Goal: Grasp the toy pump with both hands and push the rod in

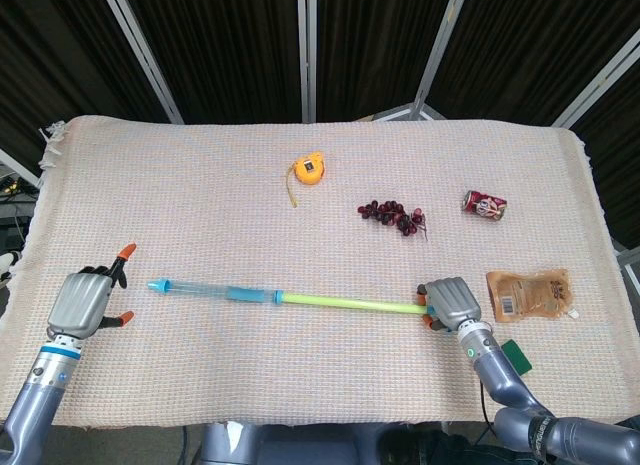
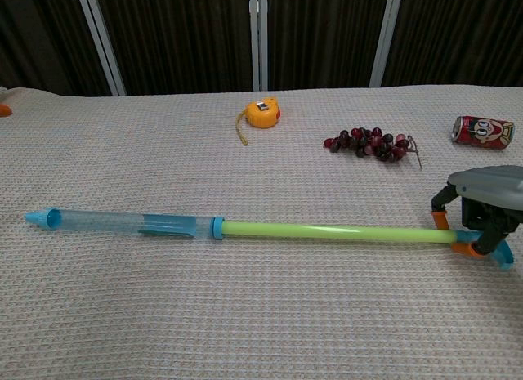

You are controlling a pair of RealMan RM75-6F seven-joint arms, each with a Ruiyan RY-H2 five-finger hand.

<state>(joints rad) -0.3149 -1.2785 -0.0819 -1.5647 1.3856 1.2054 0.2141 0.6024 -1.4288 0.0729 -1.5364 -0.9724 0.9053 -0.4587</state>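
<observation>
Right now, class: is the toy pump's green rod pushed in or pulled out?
Pulled out. The green rod stretches long and bare from the clear blue barrel to the right hand holding its handle end.

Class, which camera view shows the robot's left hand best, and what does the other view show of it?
The head view. There the grey left hand shows whole, open, above the woven cloth just left of the translucent blue pump tube, not touching it. The chest view shows only an orange fingertip at its left edge.
</observation>
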